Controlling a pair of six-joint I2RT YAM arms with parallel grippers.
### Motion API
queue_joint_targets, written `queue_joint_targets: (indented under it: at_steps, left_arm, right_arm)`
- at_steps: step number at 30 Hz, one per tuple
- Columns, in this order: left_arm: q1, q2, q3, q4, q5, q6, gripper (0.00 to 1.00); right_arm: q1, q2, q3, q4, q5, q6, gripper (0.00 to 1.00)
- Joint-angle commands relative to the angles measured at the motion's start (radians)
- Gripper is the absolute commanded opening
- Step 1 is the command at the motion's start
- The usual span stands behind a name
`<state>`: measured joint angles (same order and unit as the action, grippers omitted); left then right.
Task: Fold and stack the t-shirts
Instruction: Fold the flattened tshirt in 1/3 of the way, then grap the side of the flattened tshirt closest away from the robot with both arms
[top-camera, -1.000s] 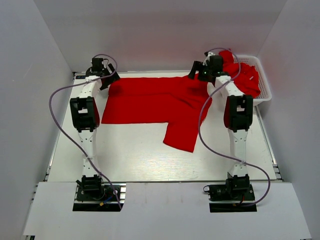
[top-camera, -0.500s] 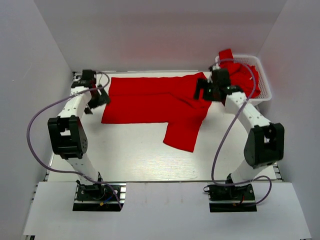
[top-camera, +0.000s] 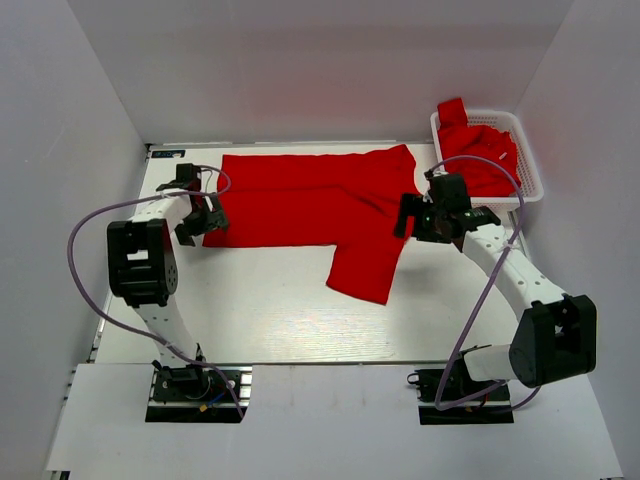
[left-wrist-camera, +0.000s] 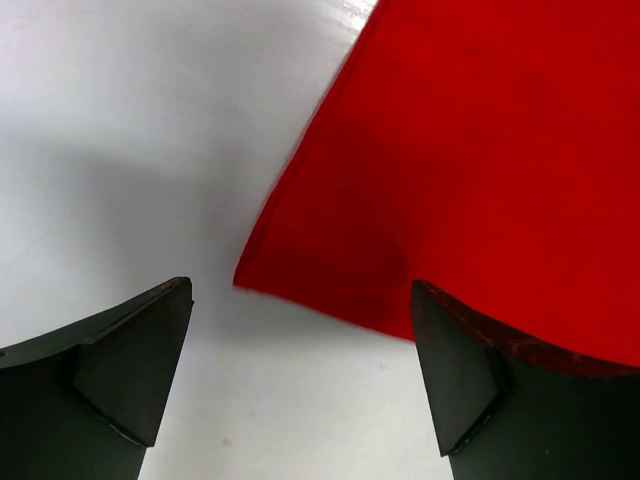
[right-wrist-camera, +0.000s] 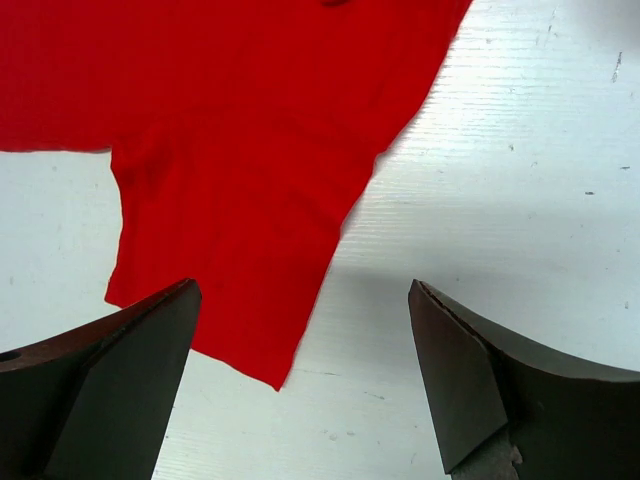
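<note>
One red t-shirt (top-camera: 310, 200) lies spread flat across the back of the table, with a sleeve (top-camera: 365, 265) reaching toward the front. My left gripper (top-camera: 196, 228) hovers open over the shirt's near left corner (left-wrist-camera: 262, 280), with nothing between its fingers. My right gripper (top-camera: 412, 222) hangs open beside the sleeve's right edge (right-wrist-camera: 345, 215), holding nothing. More red t-shirts (top-camera: 480, 150) are bunched in the basket at the back right.
A white lattice basket (top-camera: 530, 175) stands at the back right corner. White walls close in the table on three sides. Bare white table (top-camera: 250, 310) runs from the shirt to the near edge, where the arm bases are bolted.
Both arms have drawn back from the shirt's far edge toward the front. The left gripper came down to the near left corner, the right one rose a little on its way to the sleeve. The shirt lies as before.
</note>
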<state>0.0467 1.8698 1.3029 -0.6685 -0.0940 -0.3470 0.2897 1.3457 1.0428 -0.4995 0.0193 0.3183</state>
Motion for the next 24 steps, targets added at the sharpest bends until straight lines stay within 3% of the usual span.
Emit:
queue_joint_targets:
  at_steps: [1,7,9,15,17,20,21,23,24]
  left_arm:
    - [0.004,0.044,0.035,0.058,0.008,0.034,1.0]
    - [0.004,0.081,0.032,0.043,-0.052,0.034,1.0]
    - [0.004,0.103,0.022,0.043,-0.052,0.034,0.94]
    - [0.004,0.103,-0.068,0.112,0.022,0.034,0.6]
    - [0.004,0.103,-0.086,0.121,0.048,0.034,0.55]
    - [0.004,0.094,-0.097,0.121,0.048,0.034,0.37]
    - [0.004,0.094,-0.097,0.121,0.048,0.034,0.24]
    - [0.004,0.094,-0.097,0.121,0.057,0.034,0.13]
    - [0.004,0.094,-0.097,0.11,0.057,0.034,0.03]
  right_arm:
    - [0.005,-0.023,-0.009,-0.005,-0.001,0.015,0.9]
    - [0.003,-0.025,-0.017,0.006,-0.004,0.019,0.9]
    - [0.005,-0.022,-0.017,0.012,-0.008,0.024,0.9]
    - [0.005,-0.026,-0.02,0.001,0.001,0.019,0.9]
    - [0.005,-0.03,-0.026,-0.005,0.005,0.01,0.9]
    - [0.011,-0.031,-0.029,-0.02,0.004,-0.008,0.9]
    - [0.015,-0.031,-0.027,-0.027,0.013,-0.01,0.9]
    - [0.038,-0.033,-0.026,-0.056,0.062,-0.021,0.9]
    - [0.043,-0.031,-0.024,-0.074,0.071,-0.021,0.9]
